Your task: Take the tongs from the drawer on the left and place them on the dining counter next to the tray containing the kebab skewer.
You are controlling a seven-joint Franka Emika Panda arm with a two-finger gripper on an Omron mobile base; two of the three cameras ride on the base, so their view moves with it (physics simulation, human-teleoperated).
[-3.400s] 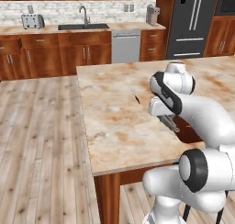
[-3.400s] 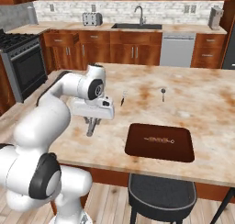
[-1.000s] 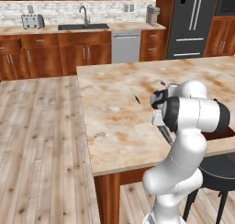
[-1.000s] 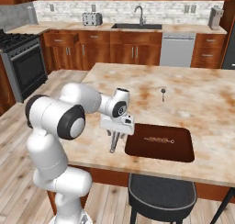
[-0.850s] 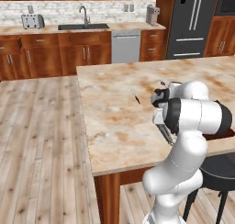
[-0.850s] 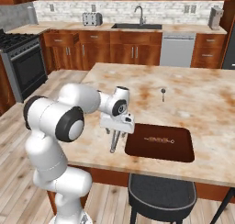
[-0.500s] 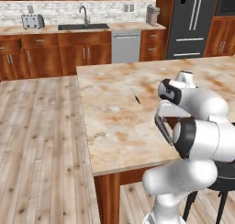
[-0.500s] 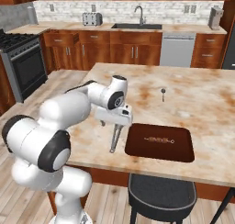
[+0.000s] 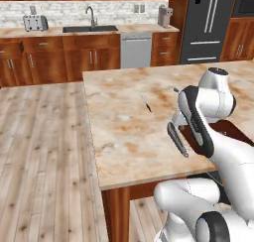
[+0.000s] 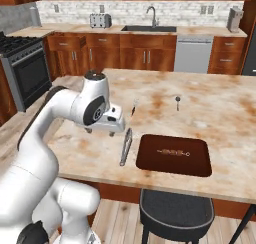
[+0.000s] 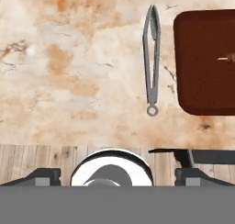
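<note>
Tongs [image 11: 151, 58] flat on dining counter [image 10: 165, 100] just beside unlabelled tray [image 10: 174, 154]; pincer [image 11: 117, 176] open, empty.

The tongs [image 10: 126, 146] [image 11: 151, 58] [image 9: 177, 139] are lying flat on the dining counter [image 10: 215, 113] [image 9: 119, 117] [image 11: 69, 67], slim grey metal, arms nearly closed. In the hand view they are running from 12 to 6 o'clock, ringed end at 6, just beside the dark brown tray [image 11: 206, 62] [image 10: 174, 155] at their 3 o'clock, apart from it.
</note>
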